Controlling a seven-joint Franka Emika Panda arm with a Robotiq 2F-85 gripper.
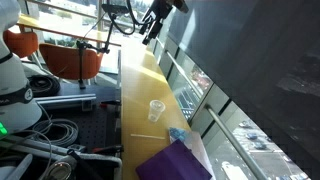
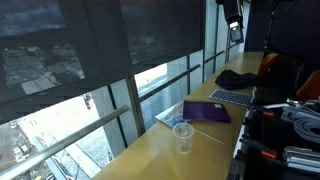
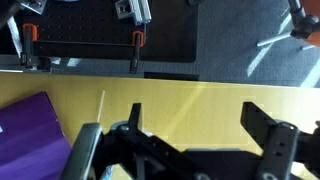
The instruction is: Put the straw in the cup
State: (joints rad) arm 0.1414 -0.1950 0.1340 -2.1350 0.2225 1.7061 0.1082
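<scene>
A clear plastic cup stands upright on the yellow wooden counter by the window; it also shows in an exterior view. A thin white straw lies flat on the counter near the cup and shows in the wrist view left of the jaws. My gripper hangs high above the counter, far from both, and also shows in an exterior view. In the wrist view its jaws are open and empty over bare counter.
A purple folder lies on the counter beyond the straw, also in the wrist view. A small blue object sits by it. A keyboard and black cloth lie farther along. The window rail borders the counter.
</scene>
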